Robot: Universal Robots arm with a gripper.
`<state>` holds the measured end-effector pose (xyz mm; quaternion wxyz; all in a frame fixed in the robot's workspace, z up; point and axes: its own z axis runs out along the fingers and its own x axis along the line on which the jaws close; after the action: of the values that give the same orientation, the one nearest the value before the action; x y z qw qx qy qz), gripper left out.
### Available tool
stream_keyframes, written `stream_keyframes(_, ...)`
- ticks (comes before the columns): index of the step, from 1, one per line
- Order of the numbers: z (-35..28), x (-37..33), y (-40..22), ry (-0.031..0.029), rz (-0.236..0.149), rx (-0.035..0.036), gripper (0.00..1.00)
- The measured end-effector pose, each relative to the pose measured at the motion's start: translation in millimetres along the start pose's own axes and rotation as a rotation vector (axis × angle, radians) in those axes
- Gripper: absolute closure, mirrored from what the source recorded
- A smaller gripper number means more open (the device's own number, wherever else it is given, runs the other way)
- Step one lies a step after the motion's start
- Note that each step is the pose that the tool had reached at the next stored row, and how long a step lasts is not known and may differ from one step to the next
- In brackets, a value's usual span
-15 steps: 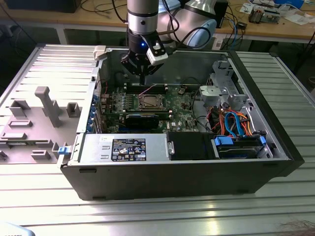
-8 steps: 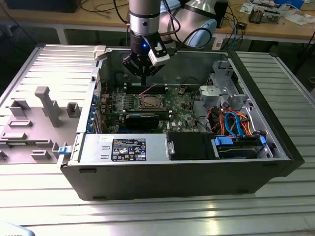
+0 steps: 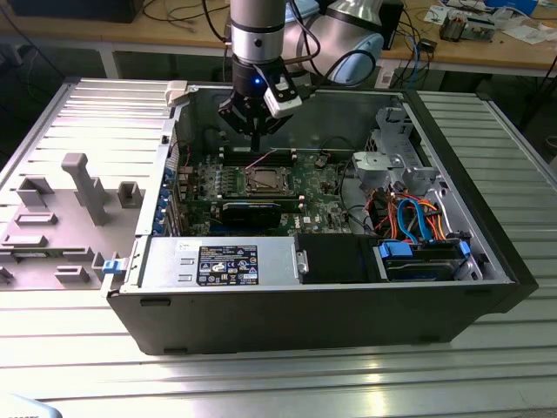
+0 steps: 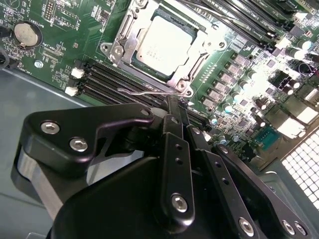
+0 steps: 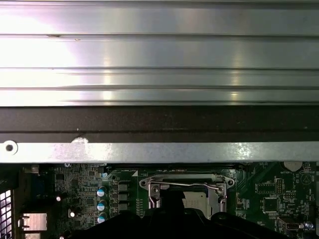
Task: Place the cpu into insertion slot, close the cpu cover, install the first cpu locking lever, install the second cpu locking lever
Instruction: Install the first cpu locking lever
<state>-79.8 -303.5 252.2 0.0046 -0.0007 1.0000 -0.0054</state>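
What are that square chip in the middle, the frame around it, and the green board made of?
The cpu looks like metal with a matte silvery-grey top, dull rather than mirror-like. The cpu cover around it seems to be thin stamped steel, brighter, with sharp glints on its edges. The green circuit board appears to be lacquered fibreglass-type laminate, glossy green with fine traces, though the core cannot be confirmed by sight.

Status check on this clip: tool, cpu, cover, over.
Tool shut, empty, hovering above the insertion slot. Cpu seated in slot, cpu cover down over it. Nothing in the way.
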Motion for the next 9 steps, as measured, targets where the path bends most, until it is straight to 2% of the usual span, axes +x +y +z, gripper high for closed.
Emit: stream_keyframes(9,0.8,-3.0,0.0,0.0000,0.000,0.0000,0.89)
